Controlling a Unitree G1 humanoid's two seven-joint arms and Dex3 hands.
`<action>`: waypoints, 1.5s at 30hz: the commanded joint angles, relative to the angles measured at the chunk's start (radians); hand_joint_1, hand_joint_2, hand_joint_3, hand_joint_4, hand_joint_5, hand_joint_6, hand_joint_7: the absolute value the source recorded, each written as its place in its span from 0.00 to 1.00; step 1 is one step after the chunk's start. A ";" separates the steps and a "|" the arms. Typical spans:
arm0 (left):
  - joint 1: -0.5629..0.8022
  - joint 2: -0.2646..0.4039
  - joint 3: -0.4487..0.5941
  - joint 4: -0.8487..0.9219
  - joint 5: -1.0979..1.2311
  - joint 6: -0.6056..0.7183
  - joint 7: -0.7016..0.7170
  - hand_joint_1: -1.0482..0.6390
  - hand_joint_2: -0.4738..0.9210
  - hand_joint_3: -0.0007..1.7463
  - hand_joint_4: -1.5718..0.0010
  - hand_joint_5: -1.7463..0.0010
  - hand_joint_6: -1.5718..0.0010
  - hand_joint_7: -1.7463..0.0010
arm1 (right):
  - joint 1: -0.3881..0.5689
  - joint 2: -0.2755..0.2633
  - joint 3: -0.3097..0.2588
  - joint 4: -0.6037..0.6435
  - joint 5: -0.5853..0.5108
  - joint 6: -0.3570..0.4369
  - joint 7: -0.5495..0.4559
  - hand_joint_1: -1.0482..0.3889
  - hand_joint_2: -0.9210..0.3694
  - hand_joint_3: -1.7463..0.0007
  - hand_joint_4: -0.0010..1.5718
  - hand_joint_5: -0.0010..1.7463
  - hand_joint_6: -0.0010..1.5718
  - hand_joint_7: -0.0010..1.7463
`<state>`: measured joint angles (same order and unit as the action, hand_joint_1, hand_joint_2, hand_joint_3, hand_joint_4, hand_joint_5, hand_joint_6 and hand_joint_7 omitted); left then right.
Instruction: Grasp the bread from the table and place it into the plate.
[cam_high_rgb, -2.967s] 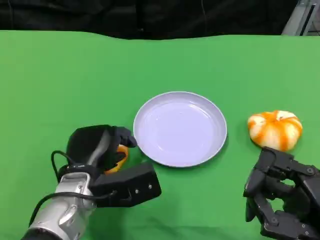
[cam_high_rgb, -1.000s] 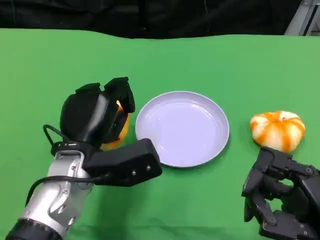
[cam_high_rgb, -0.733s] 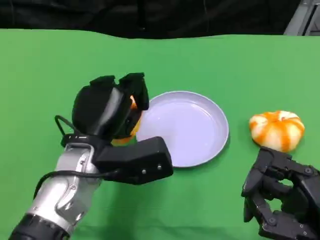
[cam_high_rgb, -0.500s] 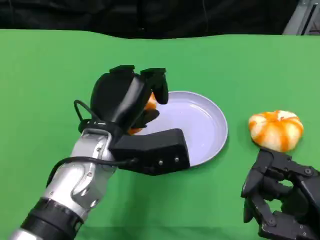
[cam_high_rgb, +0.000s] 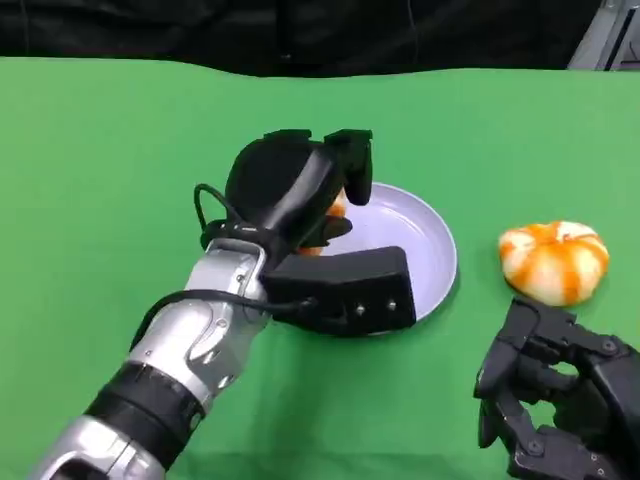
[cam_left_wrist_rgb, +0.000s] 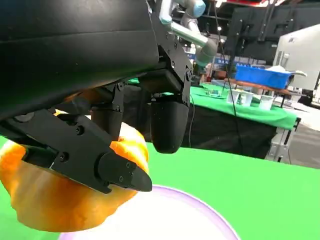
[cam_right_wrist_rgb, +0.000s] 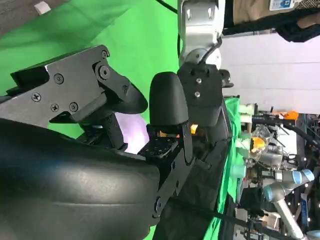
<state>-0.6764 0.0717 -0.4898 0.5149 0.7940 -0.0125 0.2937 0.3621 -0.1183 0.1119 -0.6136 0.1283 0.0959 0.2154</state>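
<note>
The left hand (cam_high_rgb: 300, 190) grips the bread (cam_left_wrist_rgb: 60, 200) over the plate (cam_high_rgb: 435, 250) rim; let go early, it could tip out. The right hand (cam_high_rgb: 555, 405) rests curled, holding nothing.

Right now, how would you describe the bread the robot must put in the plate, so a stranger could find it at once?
Start at the pale round plate in the middle of the green table. Over its left rim, the left hand grips the bread, a golden-orange roll. The other orange-and-white roll lies free on the cloth, right of the plate.
</note>
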 joint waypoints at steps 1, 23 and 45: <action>-0.049 -0.017 -0.028 0.093 0.010 -0.021 0.016 0.53 1.00 0.06 0.49 0.00 0.65 0.02 | 0.009 -0.007 0.005 -0.026 -0.009 -0.007 -0.007 0.67 0.20 0.40 0.49 1.00 0.41 0.91; -0.091 0.040 -0.093 0.159 -0.041 -0.154 -0.330 0.31 1.00 0.30 0.77 0.99 0.67 1.00 | 0.010 -0.006 0.017 -0.042 -0.008 0.012 -0.016 0.67 0.20 0.40 0.48 1.00 0.41 0.90; 0.037 0.126 -0.025 -0.097 -0.113 -0.056 -0.494 0.00 1.00 0.50 1.00 1.00 0.97 0.99 | 0.010 -0.005 0.026 -0.054 -0.029 0.029 -0.028 0.66 0.20 0.40 0.48 1.00 0.41 0.90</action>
<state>-0.6714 0.1635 -0.5465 0.4819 0.7059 -0.0804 -0.1719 0.3675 -0.1163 0.1349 -0.6522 0.1068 0.1137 0.1957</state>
